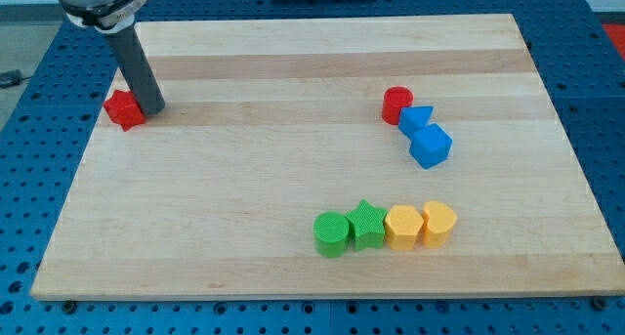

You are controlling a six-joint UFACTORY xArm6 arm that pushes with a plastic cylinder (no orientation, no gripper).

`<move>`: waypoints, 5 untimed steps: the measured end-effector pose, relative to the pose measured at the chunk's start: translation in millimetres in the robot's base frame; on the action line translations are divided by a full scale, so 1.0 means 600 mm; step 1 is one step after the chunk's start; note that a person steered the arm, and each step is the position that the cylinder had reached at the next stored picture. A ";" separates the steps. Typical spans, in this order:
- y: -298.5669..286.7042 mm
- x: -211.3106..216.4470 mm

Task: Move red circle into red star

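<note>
Eight small blocks are seen on the worktop [195, 228], and two of them belong to the task. The red circle [396, 104] is taken here as the landmark. It stands toward the view's right, upright on its flat base. A blue triangle [415, 119] touches it on its lower-right side, and a blue cube [431, 146] lies just beyond that. The red star [124, 109] lies far to the view's left of the circle, at about the same height in the view. My tip [152, 110] rests just beside the star, on its right side, well apart from the circle.

No jaws are present on this arm, so nothing can be opened or clamped; only pushing is possible.

The circle is judged to be light, stiff and not fragile. It should slide easily on the smooth wood. Because its wall is round, it may slip off the tip if it is pushed off-centre. Contact is best made at the middle of its right side, so that it is driven left toward the star. That side is partly crowded by the triangle, so the approach must be made with care.

Below the circle, a row of four is seen: a green circle [331, 233], a green star [366, 225] and two yellow blocks [421, 226].
</note>
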State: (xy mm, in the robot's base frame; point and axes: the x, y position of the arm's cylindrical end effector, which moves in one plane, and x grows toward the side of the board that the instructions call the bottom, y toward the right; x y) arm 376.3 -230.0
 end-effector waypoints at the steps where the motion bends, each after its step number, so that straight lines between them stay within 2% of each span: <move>1: 0.030 -0.005; 2: 0.166 -0.078; 3: 0.347 -0.114; 4: 0.569 -0.114; 5: 0.742 -0.088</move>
State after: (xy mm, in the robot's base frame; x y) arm 323.3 215.2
